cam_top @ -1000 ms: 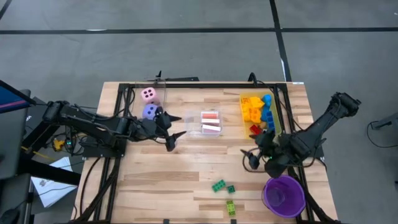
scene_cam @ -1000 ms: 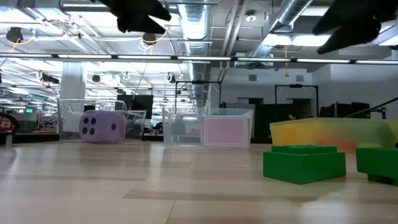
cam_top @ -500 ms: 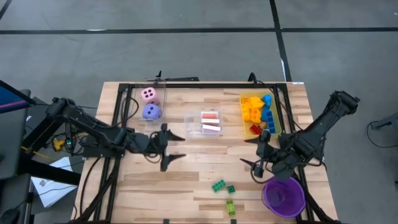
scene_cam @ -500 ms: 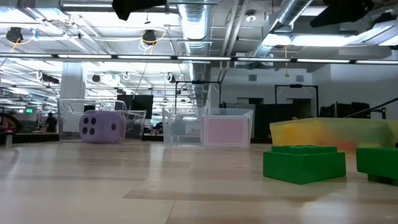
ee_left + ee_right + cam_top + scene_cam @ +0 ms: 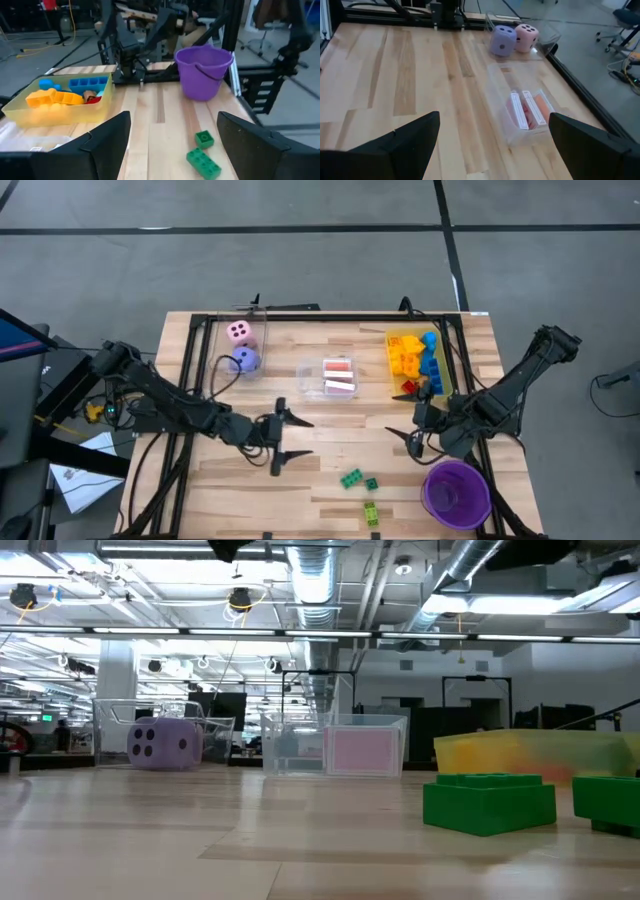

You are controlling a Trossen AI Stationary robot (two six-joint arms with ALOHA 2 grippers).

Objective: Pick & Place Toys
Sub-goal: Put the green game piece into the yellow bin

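Observation:
My left gripper (image 5: pixel 301 437) hangs open over the table's middle, above the wood and left of the green bricks, with nothing between its fingers. Two green bricks (image 5: pixel 358 479) lie on the boards near the front, and a lighter green one (image 5: pixel 371 513) lies at the near edge; the left wrist view shows two of them (image 5: pixel 203 150). My right gripper (image 5: pixel 404 439) is open in the air between the yellow bin (image 5: pixel 414 363) of bricks and the purple cup (image 5: pixel 456 493). A pink die (image 5: pixel 239 332) and a purple die (image 5: pixel 243 360) sit in a clear bin. Pink-backed cards (image 5: pixel 339 377) stand in another clear bin.
A black frame (image 5: pixel 320 317) runs along the table's far edge and down both sides. The purple cup (image 5: pixel 204 70) stands at the near right corner. In the low view the green bricks (image 5: pixel 488 802) are close, with the purple die (image 5: pixel 160 743) and the card bin (image 5: pixel 340 745) behind.
My left gripper has swung away from the dice bin toward the table's near edge and right, toward the green bricks. It has kept about the same height, tipped up closer to level and stayed open. My right gripper has rolled about its own line, rising slightly, still open.

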